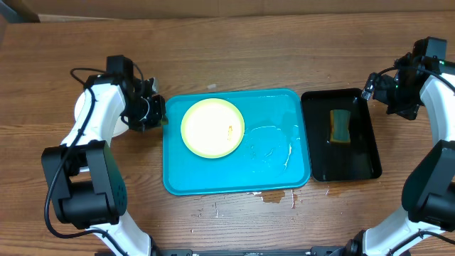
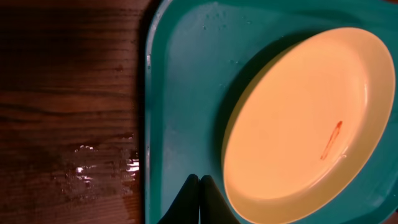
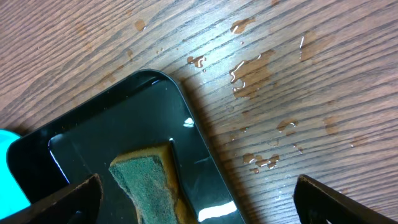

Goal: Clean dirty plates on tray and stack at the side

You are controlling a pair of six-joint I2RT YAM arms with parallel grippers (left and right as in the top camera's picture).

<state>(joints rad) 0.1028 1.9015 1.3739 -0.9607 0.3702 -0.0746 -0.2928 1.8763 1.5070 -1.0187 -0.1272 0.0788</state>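
Observation:
One pale yellow-green dirty plate lies in the left half of the turquoise tray. A short orange-red smear marks the plate. My left gripper hovers at the tray's left rim. In the left wrist view its fingers are pressed together with nothing between them, over the tray floor just beside the plate's edge. My right gripper hangs wide open over the far right corner of the black tray, its jaws empty.
A narrow black tray sits right of the turquoise one and holds a green-and-yellow sponge. Water pools on the turquoise tray's right half. Wet patches lie on the wood left of the tray and before it.

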